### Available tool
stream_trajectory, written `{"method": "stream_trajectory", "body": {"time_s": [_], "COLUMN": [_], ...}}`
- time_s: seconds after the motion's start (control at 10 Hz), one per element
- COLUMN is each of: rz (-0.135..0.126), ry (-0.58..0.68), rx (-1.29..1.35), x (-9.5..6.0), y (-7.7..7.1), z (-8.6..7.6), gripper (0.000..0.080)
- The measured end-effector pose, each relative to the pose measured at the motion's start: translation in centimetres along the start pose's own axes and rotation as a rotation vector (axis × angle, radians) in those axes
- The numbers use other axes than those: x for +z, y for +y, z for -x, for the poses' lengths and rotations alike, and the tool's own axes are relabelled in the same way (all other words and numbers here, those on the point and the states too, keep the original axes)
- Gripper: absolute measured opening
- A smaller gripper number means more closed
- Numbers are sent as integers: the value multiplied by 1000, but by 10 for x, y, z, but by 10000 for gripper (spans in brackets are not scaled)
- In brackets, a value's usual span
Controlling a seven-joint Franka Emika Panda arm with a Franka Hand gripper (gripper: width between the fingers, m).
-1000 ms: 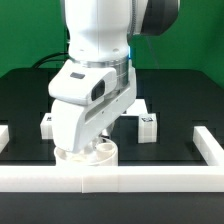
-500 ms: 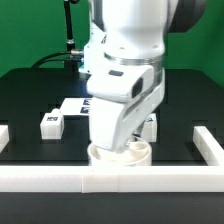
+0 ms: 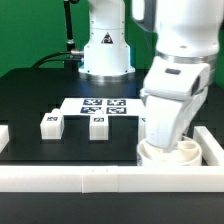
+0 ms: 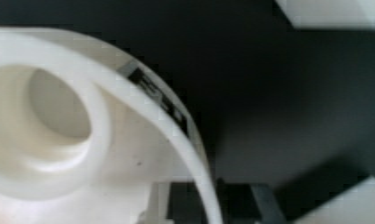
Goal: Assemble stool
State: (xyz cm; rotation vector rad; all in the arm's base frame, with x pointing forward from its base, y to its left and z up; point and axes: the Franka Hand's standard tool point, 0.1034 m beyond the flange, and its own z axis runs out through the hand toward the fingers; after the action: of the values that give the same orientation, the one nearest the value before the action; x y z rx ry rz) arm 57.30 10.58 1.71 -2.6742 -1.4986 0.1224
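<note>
The round white seat [image 3: 166,155] lies flat on the black table at the front, toward the exterior view's right, against the front rail. My gripper [image 3: 166,140] stands over it, shut on the seat's rim. In the wrist view the seat [image 4: 68,120] fills the picture's left half with its hole and a tag on its wall, and the rim runs between my gripper's [image 4: 216,203] two fingers. Two blocky legs [image 3: 51,123] [image 3: 98,125] stand at the exterior view's left and middle. The third leg is hidden behind the arm. A white block [image 4: 337,12] shows in the wrist view.
The marker board [image 3: 101,104] lies behind the legs. A long white border rail runs along the front [image 3: 90,181] and up the right side [image 3: 211,143], close to the seat. The arm's base [image 3: 105,50] stands at the back.
The arm has moved from the exterior view's left to its right along the front rail, and the seat has moved with it in the gripper. The two visible legs have not moved.
</note>
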Motion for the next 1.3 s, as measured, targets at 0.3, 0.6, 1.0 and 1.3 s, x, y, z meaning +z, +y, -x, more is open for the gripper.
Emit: {"method": "stream_trajectory", "body": {"time_s": [0.3,0.6,1.0,1.3], "rz": [1,5,16,38], "ry": [-1,2,-2,-8], "rx": [1,3,23,72], "x": [1,-3,-35,-62], "y": [-4,-2,6,18], "z": [-5,-5,9,40], "gripper": [33,279,630,649]}}
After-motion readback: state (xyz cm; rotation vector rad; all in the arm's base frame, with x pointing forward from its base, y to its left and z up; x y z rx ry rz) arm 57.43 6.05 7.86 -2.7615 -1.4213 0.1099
